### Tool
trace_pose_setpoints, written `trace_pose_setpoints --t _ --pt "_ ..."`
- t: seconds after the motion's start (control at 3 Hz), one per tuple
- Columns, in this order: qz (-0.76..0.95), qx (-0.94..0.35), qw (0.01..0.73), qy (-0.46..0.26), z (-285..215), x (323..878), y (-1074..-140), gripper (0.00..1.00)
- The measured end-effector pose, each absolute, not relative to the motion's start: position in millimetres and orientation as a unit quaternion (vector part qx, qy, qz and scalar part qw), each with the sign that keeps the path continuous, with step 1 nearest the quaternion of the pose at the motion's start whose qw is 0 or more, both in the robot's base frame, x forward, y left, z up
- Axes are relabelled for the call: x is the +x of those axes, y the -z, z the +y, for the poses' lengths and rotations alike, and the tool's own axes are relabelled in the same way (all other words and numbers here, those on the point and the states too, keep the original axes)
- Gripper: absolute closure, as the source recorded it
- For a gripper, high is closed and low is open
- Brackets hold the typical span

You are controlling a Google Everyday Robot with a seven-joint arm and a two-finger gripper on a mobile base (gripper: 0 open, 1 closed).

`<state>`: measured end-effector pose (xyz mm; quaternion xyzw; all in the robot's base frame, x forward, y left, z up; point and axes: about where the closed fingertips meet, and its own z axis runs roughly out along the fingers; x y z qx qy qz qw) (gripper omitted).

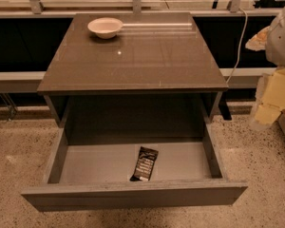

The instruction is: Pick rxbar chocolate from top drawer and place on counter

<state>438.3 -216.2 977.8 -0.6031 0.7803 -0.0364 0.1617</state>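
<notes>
The rxbar chocolate, a small black wrapper with white text, lies flat on the pale floor of the top drawer. It is right of the drawer's middle, near the front wall. The drawer is pulled fully out. The counter is the glossy dark slab above it. My gripper hangs at the right edge of the view. It is level with the cabinet's right side, well apart from the bar and outside the drawer.
A white bowl stands at the counter's back left. A cable hangs behind the cabinet on the right. A rail with posts runs along the back. Speckled floor surrounds the drawer.
</notes>
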Motion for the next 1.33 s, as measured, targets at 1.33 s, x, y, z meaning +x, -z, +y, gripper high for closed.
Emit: trace_pose_setpoints --t 1.33 --pt "0.53 -0.84 0.112 -0.034 -131 492 -850 0.0"
